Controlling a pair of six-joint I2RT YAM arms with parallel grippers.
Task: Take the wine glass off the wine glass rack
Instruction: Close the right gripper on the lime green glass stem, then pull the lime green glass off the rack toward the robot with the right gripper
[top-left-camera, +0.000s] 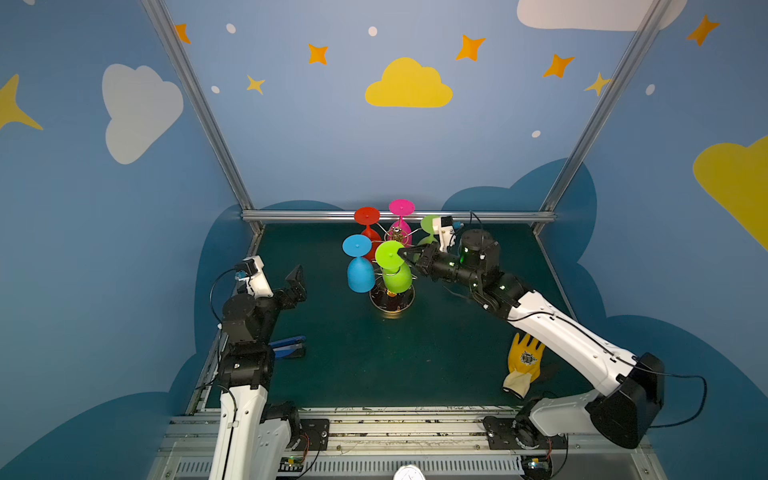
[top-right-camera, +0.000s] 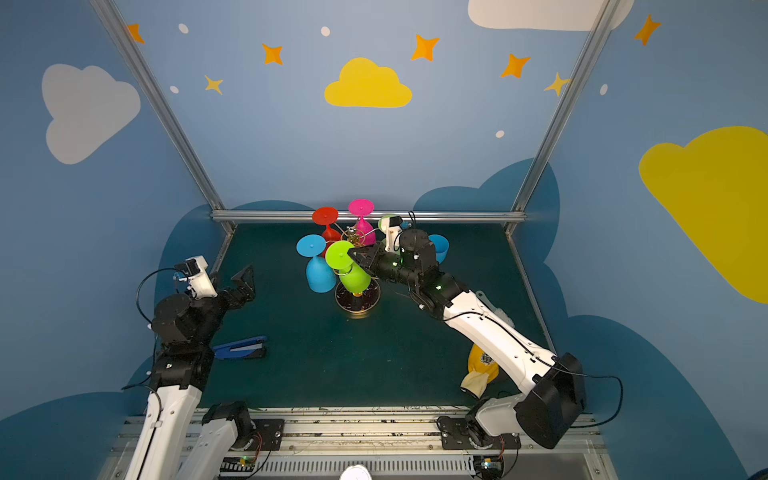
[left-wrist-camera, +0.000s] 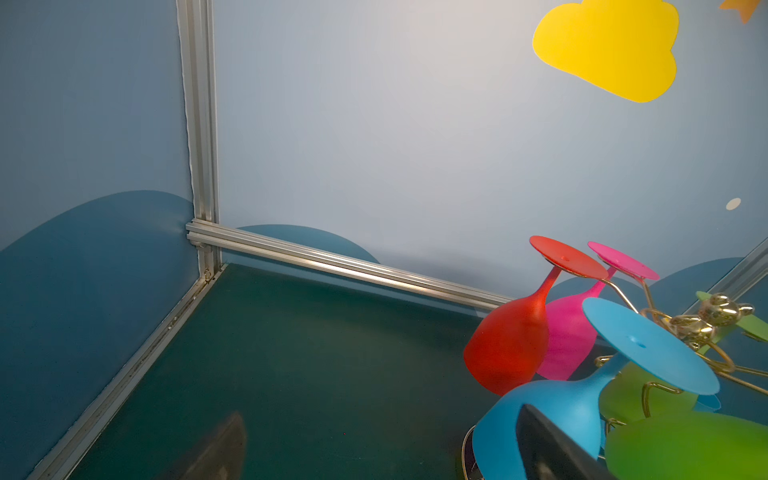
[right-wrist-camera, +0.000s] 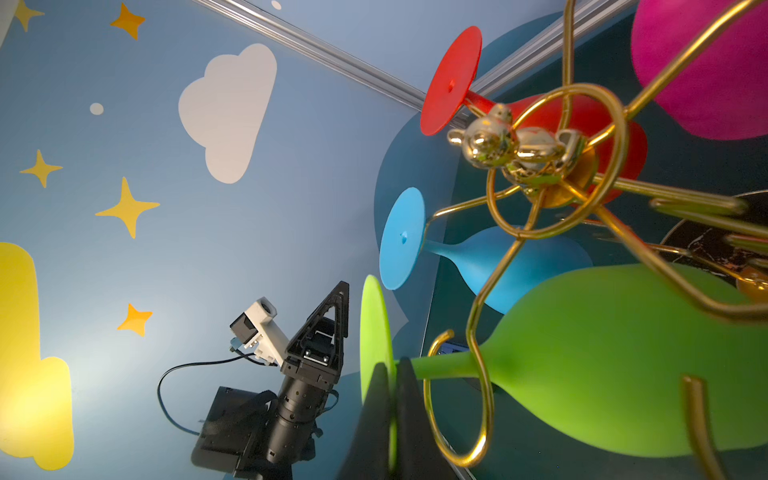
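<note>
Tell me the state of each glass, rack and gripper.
Near green glass, hanging upside down, foot gripped.
Blue glass, hanging upside down.
Red glass, hanging upside down.
Pink glass, hanging upside down.
Far green glass, mostly hidden.
Rack, upright.
Right gripper, shut on near green glass.
Left gripper, open, empty.

The wine glass rack (top-left-camera: 390, 310) (top-right-camera: 360, 310) (right-wrist-camera: 494, 143), thin gold wire rising from a round dark mirrored base, is standing upright near the middle of the worktop. The lime-green wine glass (top-left-camera: 398, 281) (top-right-camera: 353, 281) (right-wrist-camera: 623, 365) is hanging upside down (foot disc up, bowl down) in the looped arm facing the near edge, its stem sitting inside the loop and its bowl hanging above the base
</note>
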